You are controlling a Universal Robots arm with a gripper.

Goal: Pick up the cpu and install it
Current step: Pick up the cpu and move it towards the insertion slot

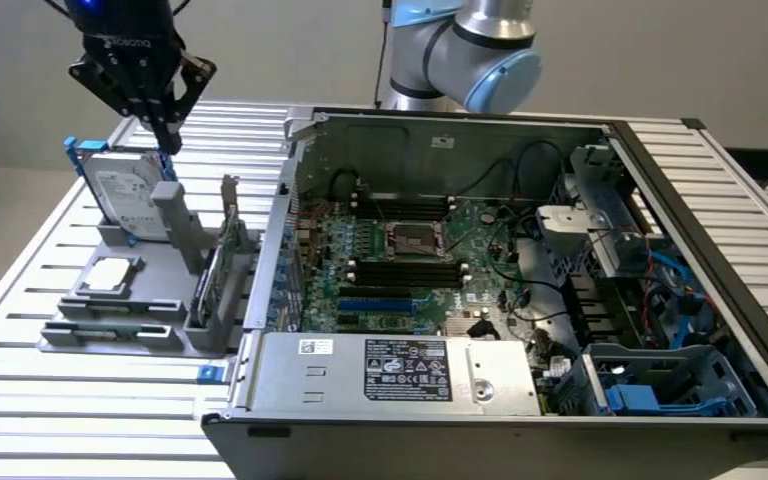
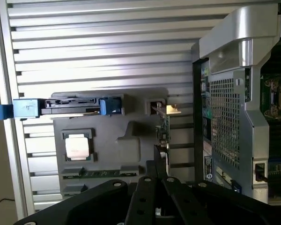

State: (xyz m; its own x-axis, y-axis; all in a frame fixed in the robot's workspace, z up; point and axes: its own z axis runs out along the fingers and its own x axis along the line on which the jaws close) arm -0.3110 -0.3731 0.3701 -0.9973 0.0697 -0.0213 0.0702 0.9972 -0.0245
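The cpu [image 1: 111, 272] is a small pale silver square lying flat in a recess of the grey holder [image 1: 77, 335] on the slatted table, at the exterior view's left. In the wrist view the cpu [image 2: 77, 146] shows from above, apart from the fingertips. My gripper [image 1: 168, 138] hangs high above the holder, over the upright hard drive [image 1: 128, 190], its black fingers shut together with nothing between them. The dark socket [image 1: 411, 240] with a metal frame sits mid-motherboard inside the open computer case.
The open case [image 1: 704, 200] fills the exterior view's right, its perforated wall [image 2: 225, 122] close to the holder. A card [image 1: 231, 250] stands upright in the holder beside the case. The hard drive's blue bracket [image 2: 18, 108] reaches toward the table edge.
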